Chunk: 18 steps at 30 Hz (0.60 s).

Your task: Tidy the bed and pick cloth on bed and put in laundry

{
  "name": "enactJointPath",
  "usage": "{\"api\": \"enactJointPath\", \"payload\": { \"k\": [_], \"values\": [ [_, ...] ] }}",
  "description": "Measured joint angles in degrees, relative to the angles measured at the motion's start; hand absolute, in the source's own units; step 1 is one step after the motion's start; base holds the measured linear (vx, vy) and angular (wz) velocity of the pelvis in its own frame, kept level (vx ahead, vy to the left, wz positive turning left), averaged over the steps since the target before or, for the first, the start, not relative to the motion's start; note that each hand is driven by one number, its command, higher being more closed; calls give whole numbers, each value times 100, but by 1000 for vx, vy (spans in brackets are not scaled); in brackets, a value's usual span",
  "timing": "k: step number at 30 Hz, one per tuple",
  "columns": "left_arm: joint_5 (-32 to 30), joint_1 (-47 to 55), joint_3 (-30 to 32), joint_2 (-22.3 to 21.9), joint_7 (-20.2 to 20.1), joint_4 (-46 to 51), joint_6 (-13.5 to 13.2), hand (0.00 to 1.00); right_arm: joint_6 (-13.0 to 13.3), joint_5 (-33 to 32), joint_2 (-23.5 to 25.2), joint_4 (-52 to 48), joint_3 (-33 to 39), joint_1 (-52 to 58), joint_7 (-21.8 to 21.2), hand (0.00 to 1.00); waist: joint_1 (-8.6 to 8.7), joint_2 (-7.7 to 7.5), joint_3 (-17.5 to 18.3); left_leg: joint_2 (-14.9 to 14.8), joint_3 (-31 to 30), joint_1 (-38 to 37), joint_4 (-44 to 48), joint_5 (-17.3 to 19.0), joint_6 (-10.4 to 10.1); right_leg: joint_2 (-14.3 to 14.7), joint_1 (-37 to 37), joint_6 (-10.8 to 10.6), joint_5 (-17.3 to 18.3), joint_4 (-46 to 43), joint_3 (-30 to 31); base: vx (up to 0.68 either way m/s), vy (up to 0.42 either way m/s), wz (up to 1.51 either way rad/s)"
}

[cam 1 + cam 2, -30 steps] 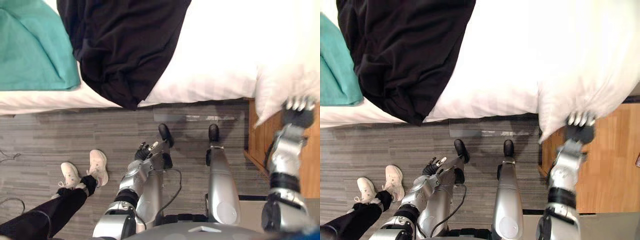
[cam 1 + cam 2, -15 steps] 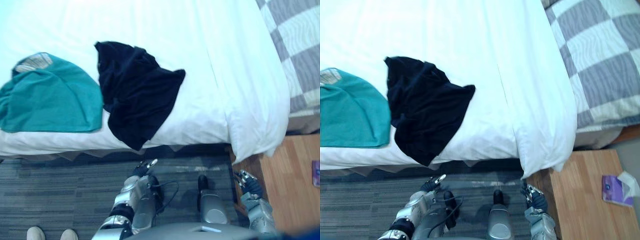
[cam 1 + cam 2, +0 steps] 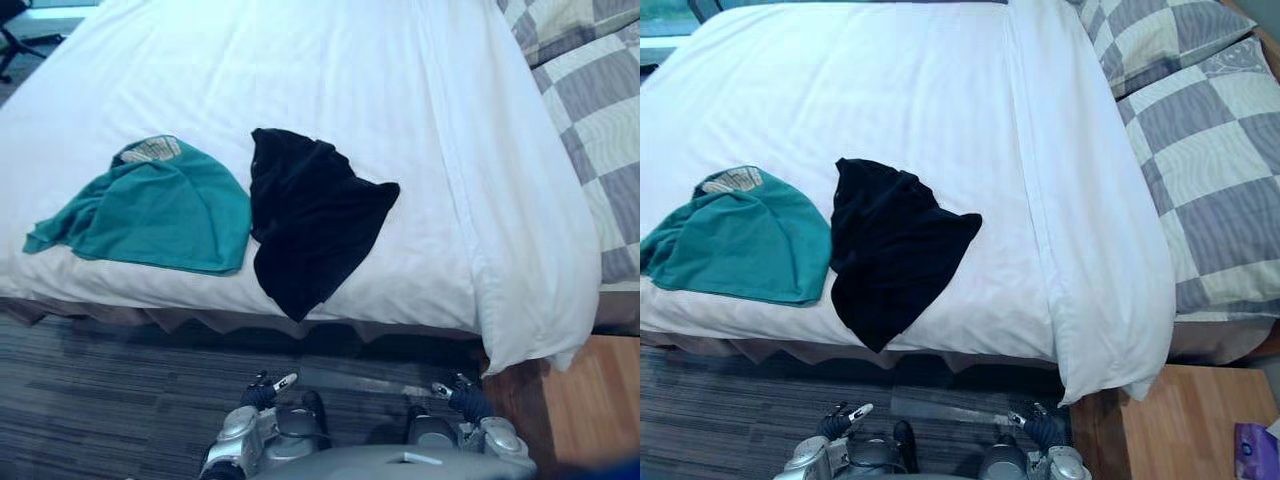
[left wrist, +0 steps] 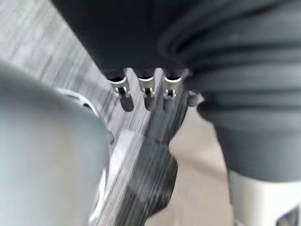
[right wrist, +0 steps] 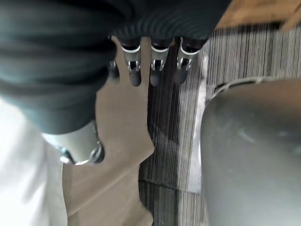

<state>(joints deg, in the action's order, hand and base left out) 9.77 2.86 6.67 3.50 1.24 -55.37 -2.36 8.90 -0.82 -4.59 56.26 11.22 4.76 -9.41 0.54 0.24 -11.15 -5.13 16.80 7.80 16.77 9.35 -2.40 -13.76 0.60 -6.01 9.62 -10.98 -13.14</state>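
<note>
In the left eye view the bed (image 3: 330,80) lies under a smooth white cover. On its near side lie two loose pieces: a teal cloth (image 3: 160,205) and, just beside it toward the robot's right, a black cloth (image 3: 310,225) whose lower corner hangs over the mattress edge. The left hand (image 3: 265,391) and right hand (image 3: 462,395) hang low over the dark floor (image 3: 100,400), well apart from both cloths.

The right eye view gives the same layout and adds checked pillows (image 3: 1200,150) at the head of the bed and a wooden nightstand (image 3: 1170,425) beside the hanging corner of the cover.

In the left wrist view the fingers (image 4: 146,92) point straight down in a loose row, a little spread, with nothing between them. The right wrist view shows its fingers (image 5: 156,70) the same way — straight, relaxed, empty.

As I judge it, no cloth is picked up yet, and the step in hand is the approach to the first piece. The black cloth is nearest. The next move calls for a step closer and a forward reach, then fingers closing on a bunched fold near the overhanging corner — a flat grab could slide off or drag the cover with it.
</note>
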Motion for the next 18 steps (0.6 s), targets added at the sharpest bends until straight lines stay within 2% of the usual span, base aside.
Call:
{"api": "enactJointPath", "payload": {
  "k": [4, 5, 7, 8, 9, 11, 12, 13, 14, 15, 16, 17, 18],
  "values": [
    [-203, 172, -1, 12, -45, 2, -170, 0, -63, -227, -3, 135, 120, 5, -101, 0, -36, 45, 96, 75, -35, -84, -304, -176, 116, -79, -2, -18, 15, -76, -220, -50, -1, 16],
    [-202, 258, -4, 11, -71, -7, -163, 0, -63, -210, -54, 255, 236, 23, -149, 0, 2, 52, 233, 150, -69, -135, -439, -288, 81, -153, 0, -19, 15, -26, -205, -14, -10, 8],
    [-214, 271, 8, 11, -133, -59, -169, 0, -57, -73, -88, 396, 421, 81, -176, 0, 23, -33, 277, 238, -252, -113, -261, -279, -26, -303, 68, -26, -1, 13, -195, 4, 1, 4],
    [-230, 274, 8, 29, -175, -65, -182, 0, -55, 0, -192, 508, 533, 139, -179, 0, 27, -36, 276, 95, -413, -43, 239, -89, -3, -425, 200, -57, -18, 19, -184, -13, 28, -8],
    [-252, 300, 5, 25, -240, -78, -199, 0, -43, 0, -350, 603, 535, 189, -198, 0, 28, 1, 298, -130, -687, -58, 488, -42, -84, -508, 244, -143, -67, 68, -115, -38, 66, -20],
    [-273, 325, 3, 2, -305, -184, -258, 0, -21, -2, -530, 722, 528, 172, -257, 0, 32, 119, 358, -429, -1112, -96, 398, -66, -127, -520, 145, -318, -172, 150, 78, -48, 276, -47],
    [-377, 280, -15, -38, -342, -270, -289, 0, 58, -4, -637, 752, 529, 154, -280, 0, 50, 224, 420, -477, -1471, -207, 122, 98, -460, -530, 30, -520, -293, 229, 270, -21, 398, -54],
    [-410, 266, -68, -17, -348, -296, -292, 0, 81, -3, -637, 782, 531, 132, -282, 0, 61, 227, 422, -437, -1422, -250, 45, 310, -562, -567, 6, -600, -381, 306, 379, -1, 459, -49],
    [-422, 185, -202, 172, -331, -332, -298, 0, 104, 8, -482, 860, 516, 59, -294, 0, 125, -6, 358, -264, -1259, -244, 232, 377, -444, -766, 131, -642, -681, 547, 445, -4, 397, -43],
    [-417, 145, -268, 335, -323, -358, -264, 0, 162, 115, -262, 891, 479, 48, -332, 0, 132, -36, 324, -269, -1213, -167, 506, 539, -430, -753, 171, -620, -1047, 722, 432, -34, 363, -44],
    [-419, 145, -273, 430, -318, -403, -239, 0, 200, 161, -163, 889, 433, 53, -309, 0, 148, -35, 316, -302, -1144, -163, 610, 617, -406, -721, 171, -611, -1218, 771, 443, -83, 354, -59],
    [-419, 173, -272, 498, -281, -457, -159, 0, 298, 343, -104, 880, 411, 62, -250, 0, 156, -73, 334, -385, -1006, -182, 709, 716, -348, -673, 110, -522, -1538, 815, 399, -100, 297, -56],
    [-420, 174, -273, 522, -255, -456, -134, 0, 329, 386, -126, 879, 360, 52, -265, 0, 150, -66, 348, -431, -908, -195, 695, 740, -312, -635, 50, -409, -1698, 816, 321, -117, 310, -78]
  ]
}}
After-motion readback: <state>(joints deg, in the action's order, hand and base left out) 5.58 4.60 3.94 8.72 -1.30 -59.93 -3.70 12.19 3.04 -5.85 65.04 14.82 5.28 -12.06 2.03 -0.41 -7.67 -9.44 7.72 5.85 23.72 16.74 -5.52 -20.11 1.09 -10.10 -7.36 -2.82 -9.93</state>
